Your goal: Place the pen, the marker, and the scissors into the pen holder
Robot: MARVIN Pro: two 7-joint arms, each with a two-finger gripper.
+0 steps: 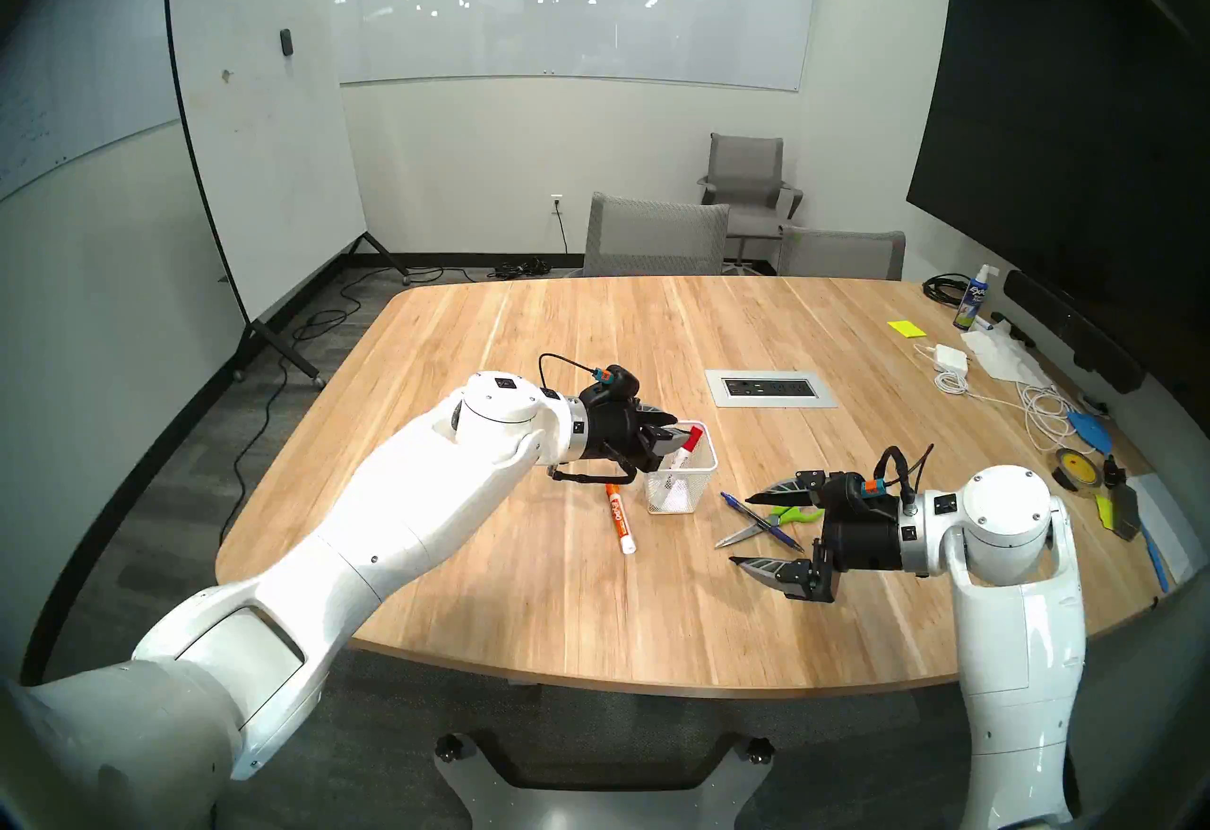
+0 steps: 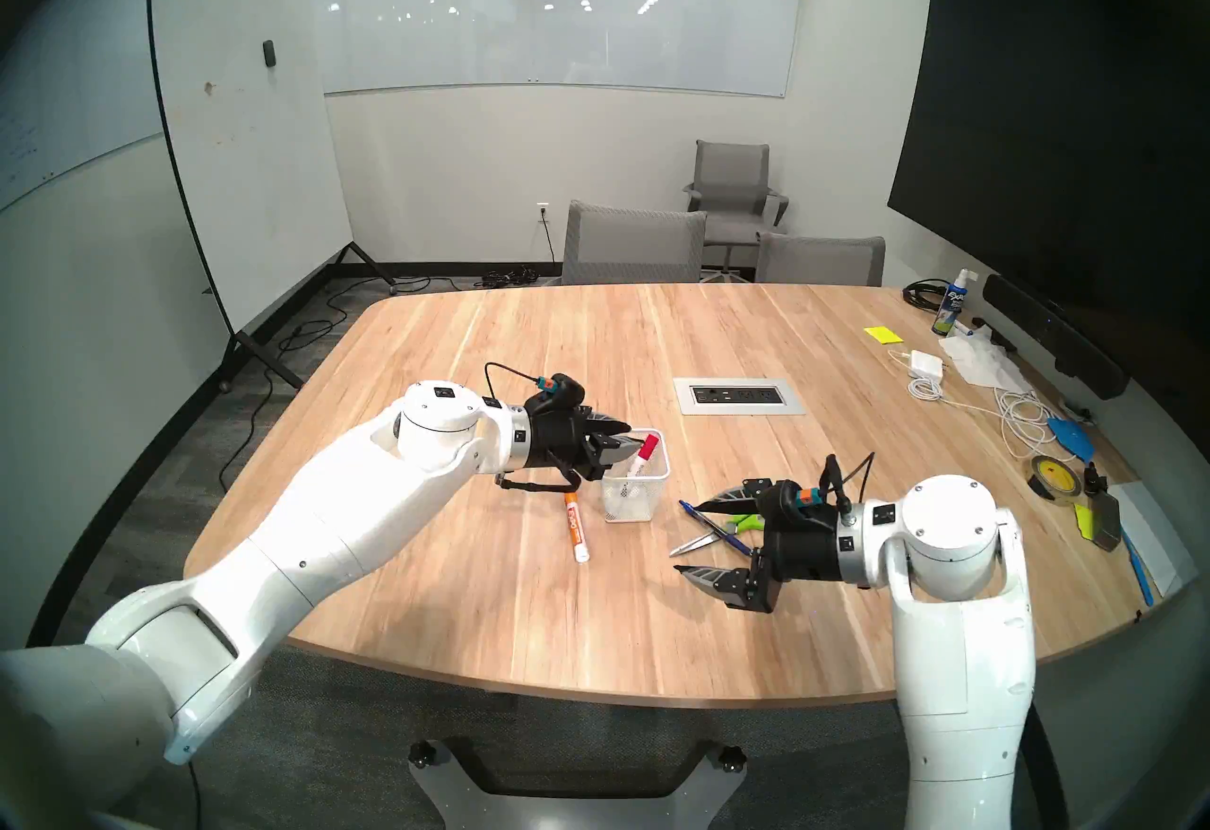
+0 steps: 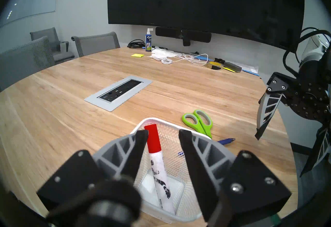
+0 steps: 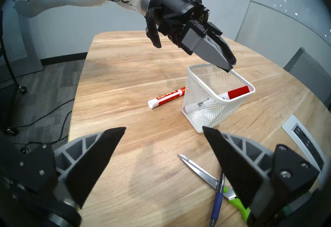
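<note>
- the light wooden table (image 1: 524,580) has a wide bare stretch of plank on the robot's near side, with the rounded front edge close under both arms; clutter (cables, tape, a spray bottle) sits well apart along the far right edge.
- the small white wire-mesh pen holder (image 1: 681,488) stands upright near the table's middle, with free wood on all sides; a grey metal socket panel (image 1: 771,388) is set flush into the table beyond it.
- a white marker with a red cap (image 3: 157,160) leans inside the pen holder, cap up, resting against the rim.
- a second white marker with an orange label (image 1: 619,517) lies flat on the table just beside the pen holder, on its left.
- the scissors with lime-green loop handles and silver blades (image 4: 213,180) lie flat to the right of the pen holder, blades closed; the thin blue pen (image 4: 217,201) lies across them, touching.
- the left gripper (image 3: 163,136) hangs over the pen holder's rim, its fingers parted with a clear gap; the left finger sits right at the red cap (touching or just clear, hard to say), the other finger apart from it, so nothing is pinched.
- the right gripper (image 4: 163,131) hovers above the scissors and pen, its fingers spread wide and holding nothing.
</note>
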